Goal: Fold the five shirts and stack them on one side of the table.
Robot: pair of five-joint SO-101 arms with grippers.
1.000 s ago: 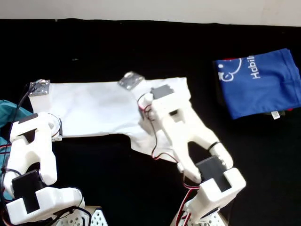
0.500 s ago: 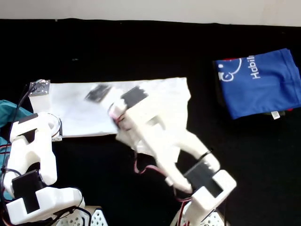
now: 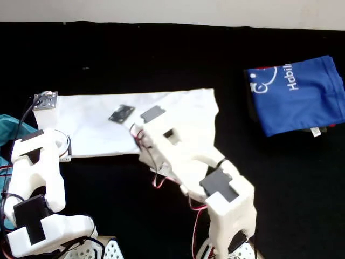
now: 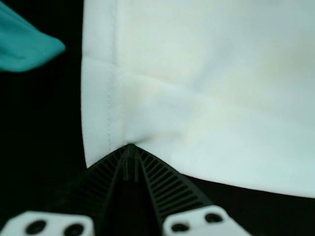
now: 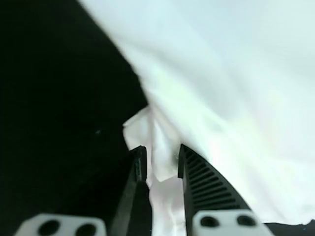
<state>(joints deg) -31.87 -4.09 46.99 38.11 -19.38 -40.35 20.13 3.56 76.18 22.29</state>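
Note:
A white shirt (image 3: 91, 127) lies spread across the middle of the black table. In the left wrist view my left gripper (image 4: 130, 153) is shut on a hemmed corner of the white shirt (image 4: 206, 73). The left arm (image 3: 38, 162) stands at that shirt's left end. My right arm (image 3: 178, 148) lies over the shirt's near right part. In the right wrist view my right gripper (image 5: 160, 164) is closing on a bunched fold of white shirt (image 5: 236, 73) cloth. A folded blue shirt (image 3: 299, 94) rests at the far right.
A teal shirt (image 3: 8, 137) is bunched at the table's left edge, and a tip of the teal shirt (image 4: 24, 46) lies just beyond the white hem. Bare black table (image 3: 135, 54) runs behind the white shirt and between it and the blue one.
My right arm has swung left across the white shirt with cloth in its gripper. The flap that hung off the near edge still sticks out. The left arm has stayed still.

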